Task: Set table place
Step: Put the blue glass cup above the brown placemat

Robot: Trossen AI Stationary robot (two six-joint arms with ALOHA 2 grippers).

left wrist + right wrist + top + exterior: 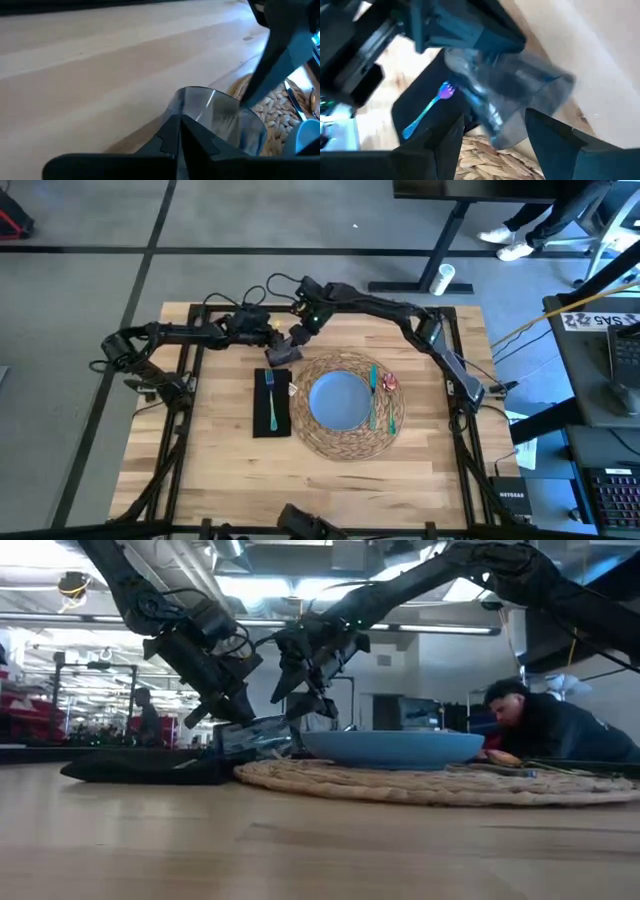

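A small grey glass [281, 354] is tilted just off the far end of the black napkin [272, 423], which carries a teal fork [270, 402]. My left gripper [268, 342] is shut on the glass [220, 120]. My right gripper [492, 140] is open; its fingers stand on either side of the glass [520, 92], and I cannot tell whether they touch it. A blue plate [340, 400] rests on the round straw placemat [345, 445]. Green-handled cutlery [375, 395] lies on the mat to the right of the plate. My left gripper pinches the glass's thin wall [186, 111] at one end between its two fingers, which are nearly together. The fingers come slanting down from the table's left. The glass is tilted over, low above the napkin's far end [250, 735]; I cannot tell whether it rests on anything.
Bare wood lies along the table's near edge [300, 500] and left of the napkin. Beyond the table a person [550, 725] shows behind the plate in the low view. A desk with keyboards [610, 380] stands off the right edge.
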